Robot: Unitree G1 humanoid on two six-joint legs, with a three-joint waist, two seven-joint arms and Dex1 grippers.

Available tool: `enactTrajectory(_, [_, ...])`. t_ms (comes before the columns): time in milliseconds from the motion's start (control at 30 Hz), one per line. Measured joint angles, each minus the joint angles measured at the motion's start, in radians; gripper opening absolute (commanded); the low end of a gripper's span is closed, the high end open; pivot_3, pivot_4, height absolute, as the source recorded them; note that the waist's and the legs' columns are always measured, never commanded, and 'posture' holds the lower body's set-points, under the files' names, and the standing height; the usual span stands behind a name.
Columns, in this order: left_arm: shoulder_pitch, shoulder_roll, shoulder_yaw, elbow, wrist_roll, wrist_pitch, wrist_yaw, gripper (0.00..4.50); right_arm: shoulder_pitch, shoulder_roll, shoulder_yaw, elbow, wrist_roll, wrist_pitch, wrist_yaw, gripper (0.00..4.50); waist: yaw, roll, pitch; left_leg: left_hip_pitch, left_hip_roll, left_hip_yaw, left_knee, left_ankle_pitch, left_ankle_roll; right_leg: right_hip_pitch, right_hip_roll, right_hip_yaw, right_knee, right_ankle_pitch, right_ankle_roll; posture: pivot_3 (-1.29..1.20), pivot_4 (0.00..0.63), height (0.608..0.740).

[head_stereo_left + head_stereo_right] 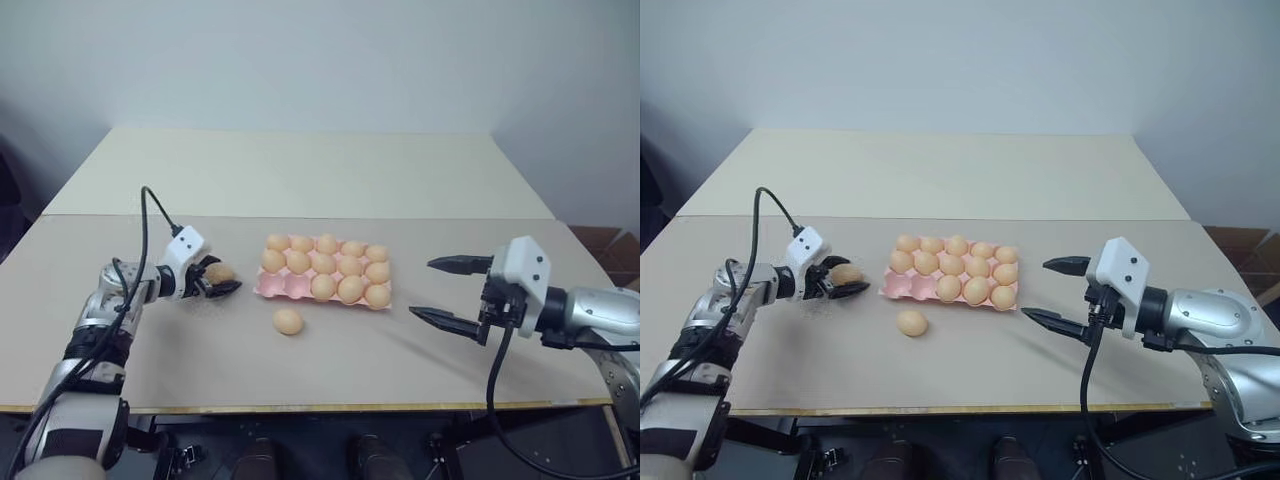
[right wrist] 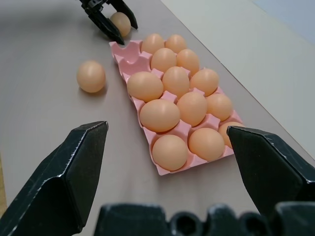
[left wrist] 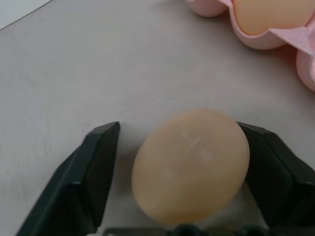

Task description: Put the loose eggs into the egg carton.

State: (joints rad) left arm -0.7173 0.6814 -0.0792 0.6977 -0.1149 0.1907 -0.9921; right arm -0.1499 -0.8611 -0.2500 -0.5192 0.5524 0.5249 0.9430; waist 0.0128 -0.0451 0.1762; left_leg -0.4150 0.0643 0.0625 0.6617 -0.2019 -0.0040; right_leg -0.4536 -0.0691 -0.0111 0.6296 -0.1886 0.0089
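Left gripper (image 1: pixel 222 279), black and two-fingered, sits low over the table just left of the carton, with one of the loose eggs (image 1: pixel 219 272), smooth, oval and tan-orange, between its fingers. Your left wrist view shows one finger (image 3: pixel 273 169) against the egg's side and the other finger (image 3: pixel 88 177) standing off with a sliver of table visible between them, so the jaws are narrowed around the egg but not shut on it. The egg rests on the surface and is not lifted.

Right gripper (image 1: pixel 450 292) hovers right of the carton with its jaws spread wide and nothing between them.

You have the egg carton (image 1: pixel 266 288), a flat, lidless pale pink tray, lying near the middle of the beige table (image 1: pixel 300 170), filled with tan-orange eggs except for two open cups at its near-left corner. A second loose egg (image 1: pixel 288 321) lies on the table just near of that corner, apart from both grippers.

Nothing stands between the left gripper and the vacant cups.

Cup count along the carton's far row is hard to confirm, since the eggs crowd together there.
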Motion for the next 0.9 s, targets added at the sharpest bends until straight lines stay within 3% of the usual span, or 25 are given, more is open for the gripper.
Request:
enactTrajectory(100, [-0.016, -0.010, 0.000, 0.036, 0.012, -0.029, -0.003, 2.16, 0.012, 0.000, -0.002, -0.004, 0.002, 0.001, -0.012, 4.50, 0.000, 0.000, 0.000, 0.000, 0.000, 0.000, 0.000, 0.000, 0.000, 0.000, 0.000, 0.000, 0.000, 0.000, 0.000, 0.00, 0.150, 0.740])
enactTrajectory(300, [0.016, 0.005, 0.006, -0.025, 0.009, -0.039, -0.046, 2.16, 0.035, 0.000, -0.009, -0.014, 0.005, 0.001, -0.030, 4.50, -0.003, 0.000, 0.000, 0.000, 0.000, 0.000, 0.000, 0.000, 0.000, 0.000, 0.000, 0.000, 0.000, 0.000, 0.000, 0.00, 0.150, 0.740])
enactTrajectory(467, [0.028, 0.000, 0.036, -0.251, -0.080, 0.009, -0.134, 2.16, 0.041, 0.000, -0.011, -0.017, 0.008, 0.001, -0.035, 4.50, 0.003, 0.000, 0.000, -0.001, 0.000, -0.001, 0.002, 0.000, 0.000, 0.001, 0.000, -0.001, 0.000, 0.000, 0.000, 0.00, 0.150, 0.740])
enactTrajectory(633, [0.009, -0.081, 0.012, -0.357, -0.112, 0.033, -0.170, 2.16, 0.041, 0.000, -0.011, -0.022, 0.008, 0.001, -0.043, 4.50, 0.001, 0.000, 0.000, 0.000, 0.000, -0.001, 0.002, 0.000, 0.000, 0.002, 0.000, 0.000, 0.000, 0.000, 0.000, 0.00, 0.150, 0.740])
enactTrajectory(900, [0.007, -0.171, -0.075, -0.358, -0.088, 0.028, -0.183, 2.16, 0.047, 0.000, -0.011, -0.039, 0.008, 0.001, -0.069, 4.50, -0.005, 0.000, 0.000, 0.000, 0.000, -0.001, 0.002, 0.000, 0.000, 0.002, 0.001, 0.000, 0.000, 0.000, 0.000, 0.00, 0.150, 0.740])
